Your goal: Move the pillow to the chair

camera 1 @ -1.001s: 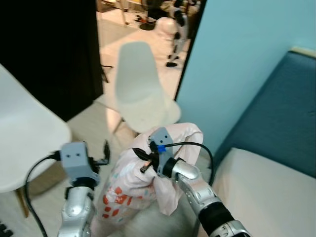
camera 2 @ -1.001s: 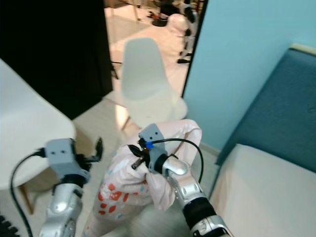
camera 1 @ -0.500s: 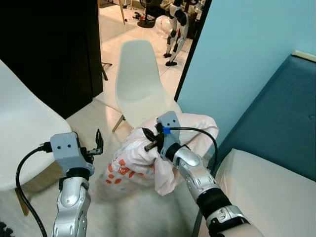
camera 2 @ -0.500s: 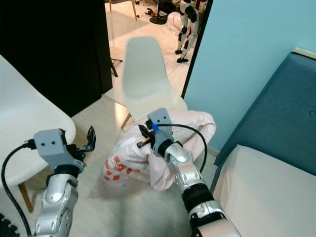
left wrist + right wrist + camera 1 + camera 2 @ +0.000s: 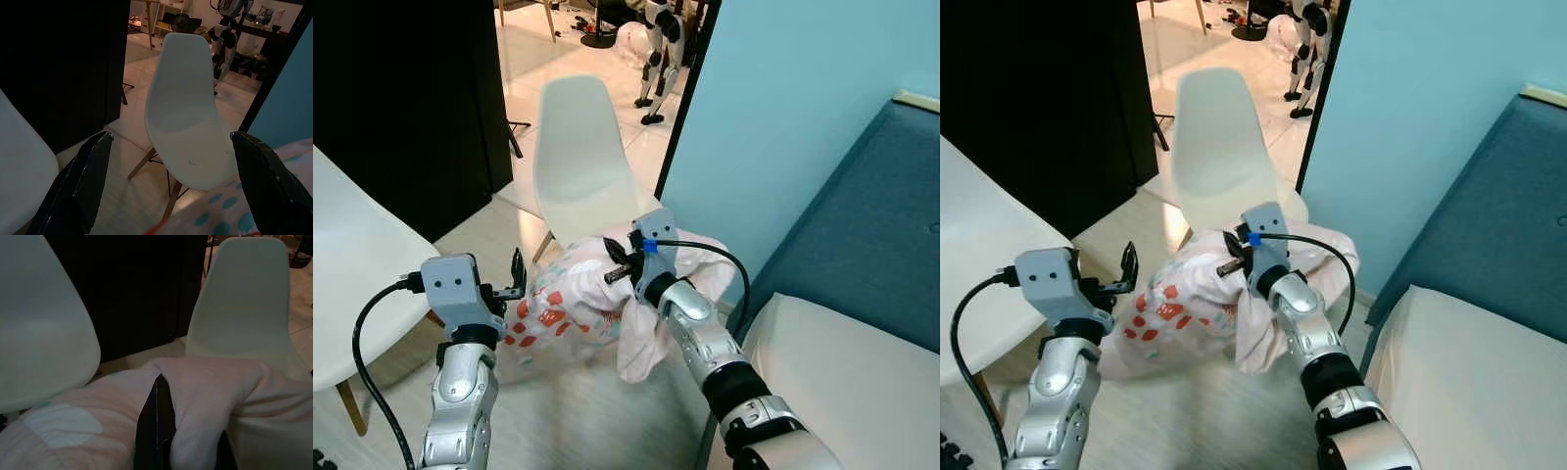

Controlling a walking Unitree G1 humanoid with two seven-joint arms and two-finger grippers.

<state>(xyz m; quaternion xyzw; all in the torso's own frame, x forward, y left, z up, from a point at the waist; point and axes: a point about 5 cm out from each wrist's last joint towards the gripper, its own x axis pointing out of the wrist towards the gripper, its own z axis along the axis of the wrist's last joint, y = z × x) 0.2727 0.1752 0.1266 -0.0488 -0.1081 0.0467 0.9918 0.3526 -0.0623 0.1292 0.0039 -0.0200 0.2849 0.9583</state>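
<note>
Right gripper [image 5: 619, 262]: you have its fingers clamped on the pillow's fabric.
Pillow [image 5: 570, 305]: hanging in front of the white chair [image 5: 576, 162], above the floor.
Left gripper [image 5: 168, 183]: fingers spread wide, beside the pillow.

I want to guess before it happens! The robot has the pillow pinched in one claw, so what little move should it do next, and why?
Probably carry the pillow a bit further forward, over the white chair. The right gripper is shut on the fabric, and the pillow hangs in the air just short of the seat. The left gripper is open beside it, not holding anything.
</note>
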